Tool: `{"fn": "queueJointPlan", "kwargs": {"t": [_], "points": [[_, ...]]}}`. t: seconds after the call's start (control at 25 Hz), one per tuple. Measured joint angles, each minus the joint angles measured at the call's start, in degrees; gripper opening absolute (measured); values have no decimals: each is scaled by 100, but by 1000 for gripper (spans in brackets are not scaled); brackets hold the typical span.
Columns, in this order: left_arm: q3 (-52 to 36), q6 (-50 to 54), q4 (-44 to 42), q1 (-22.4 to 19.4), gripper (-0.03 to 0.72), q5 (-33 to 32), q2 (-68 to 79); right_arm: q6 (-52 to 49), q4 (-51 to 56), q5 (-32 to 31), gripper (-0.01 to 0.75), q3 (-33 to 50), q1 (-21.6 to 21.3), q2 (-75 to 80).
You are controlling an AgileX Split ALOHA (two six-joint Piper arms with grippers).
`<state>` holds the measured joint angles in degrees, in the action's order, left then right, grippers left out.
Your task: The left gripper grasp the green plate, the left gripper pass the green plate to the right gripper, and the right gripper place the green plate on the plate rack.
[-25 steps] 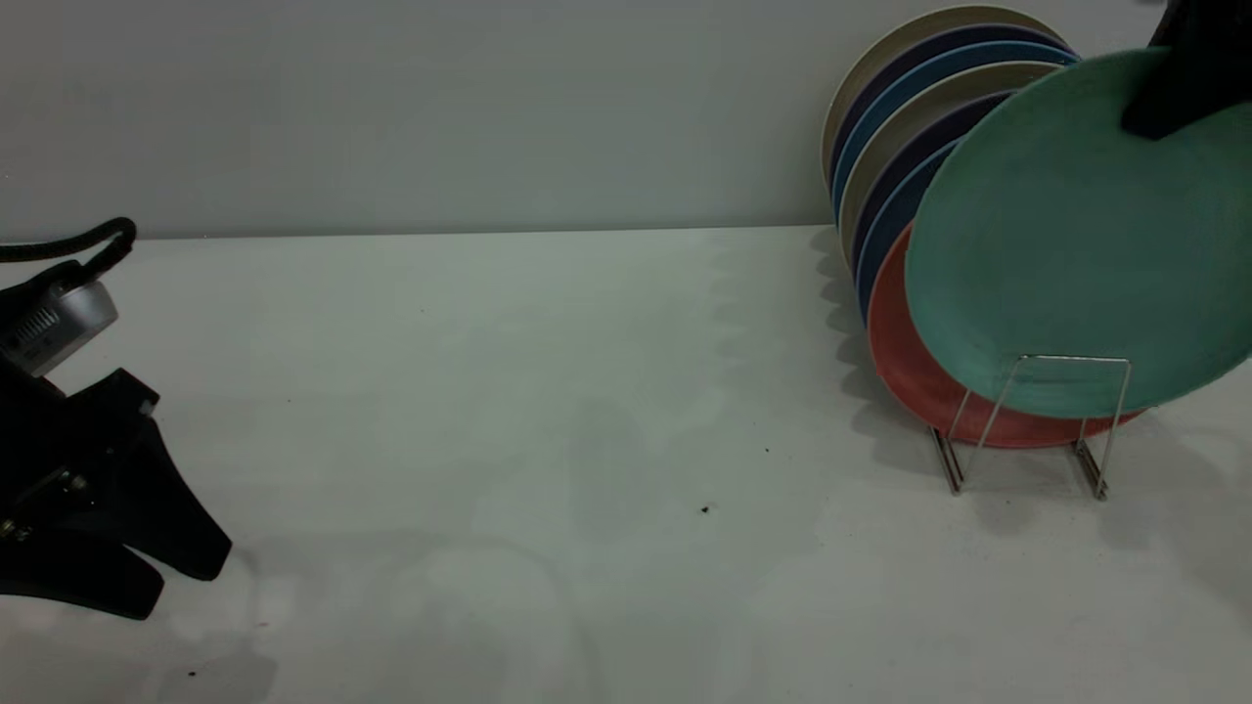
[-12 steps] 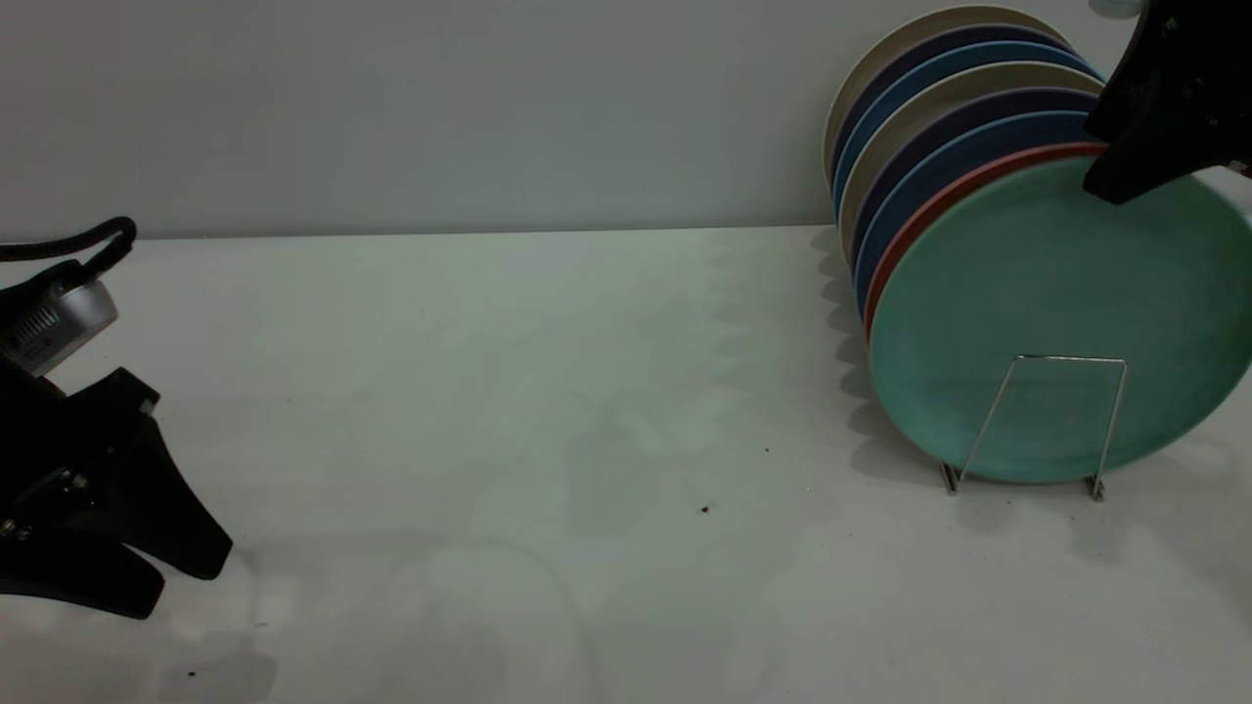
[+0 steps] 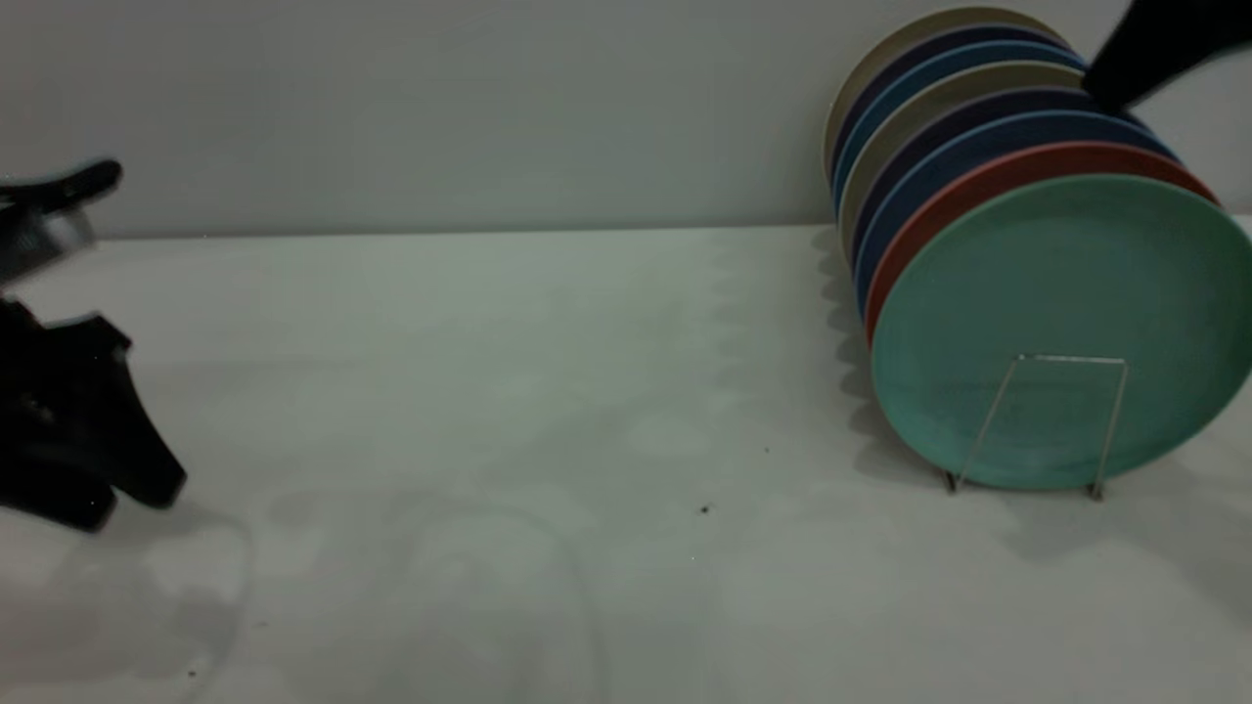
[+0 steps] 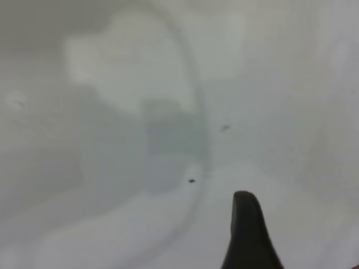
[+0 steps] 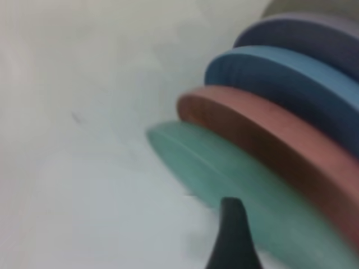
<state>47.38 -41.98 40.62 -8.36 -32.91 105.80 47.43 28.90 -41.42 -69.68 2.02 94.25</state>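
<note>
Half a second ago my right claw (image 3: 1140,59) sat at the green plate's (image 3: 1061,328) top rim; now it has lifted clear, up and behind, released. The plate stands in the rack (image 3: 1027,430), leaning on the pink plate (image 3: 988,176), well below that claw. My left claw (image 3: 93,479), spread, has shifted leftward over the worktop (image 3: 548,440).

light: dim, flat, overhead
shadows: soft, on table (image 3: 548,391) at 9 o'clock of plates
blur: left gripper (image 3: 83,469) motion-smeared; both wrist views defocused
</note>
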Motion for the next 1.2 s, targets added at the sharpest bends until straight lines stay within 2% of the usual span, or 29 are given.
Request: {"fn": "queueJointPlan", "kwargs": {"t": [0.16,0.36,0.52,0.72,1.2], "points": [[432,896,-1211,0,508,-632,-418,-2801,-543,-883,571,0,0,-392],[908,2280,-2788,0,508,-1620,-1303,-3857,-2018,-2473,525,0,0,-890],[930,2742,-3255,0,508,-2332,-2337,-4221,-2624,-2833,480,0,-7,-1462],[780,2806,-3278,0,508,-3214,-3881,-4197,-2496,-2872,459,441,-7,-2654],[-625,3740,-3282,0,508,-3397,-8493,-3887,-2428,-2964,459,2607,-7,-6200]]}}
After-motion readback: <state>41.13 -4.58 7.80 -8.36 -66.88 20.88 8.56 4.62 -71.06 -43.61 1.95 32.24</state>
